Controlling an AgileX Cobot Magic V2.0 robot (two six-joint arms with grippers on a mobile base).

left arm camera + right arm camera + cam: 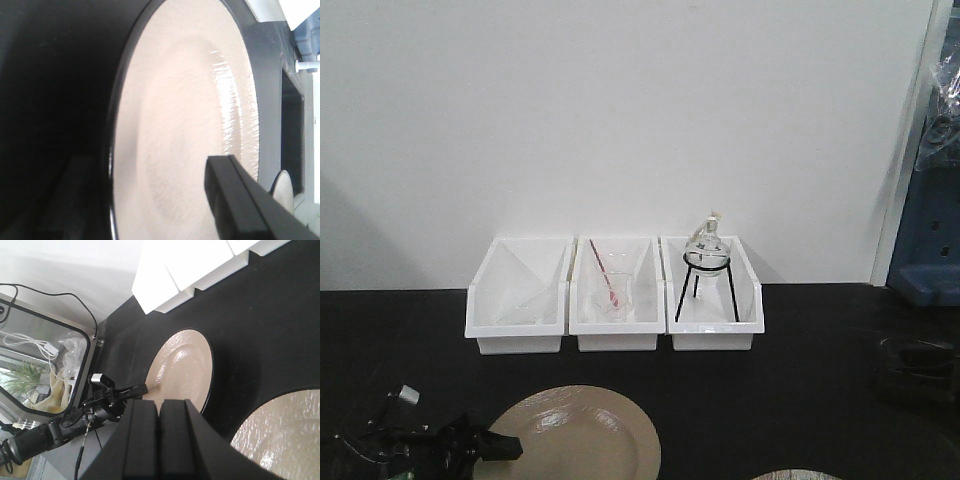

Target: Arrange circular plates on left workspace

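One tan circular plate point(582, 436) lies flat on the black countertop point(790, 350) at the front, left of centre. It fills the left wrist view point(180, 120) and shows in the right wrist view point(182, 370). My left gripper point(485, 445) is open at this plate's left rim, one finger point(240, 200) over the plate's face and the other dark beside the rim. The second plate point(280, 435) lies to the right, only its edge point(798, 474) showing at the front. My right gripper point(160, 407) is shut and empty, above the counter to the right of the two plates.
Three white bins point(518, 295) stand in a row against the back wall; the middle one holds a beaker with a red rod point(608, 290), the right one a flask on a black tripod point(706, 262). A dark recess point(917, 368) lies at the far right.
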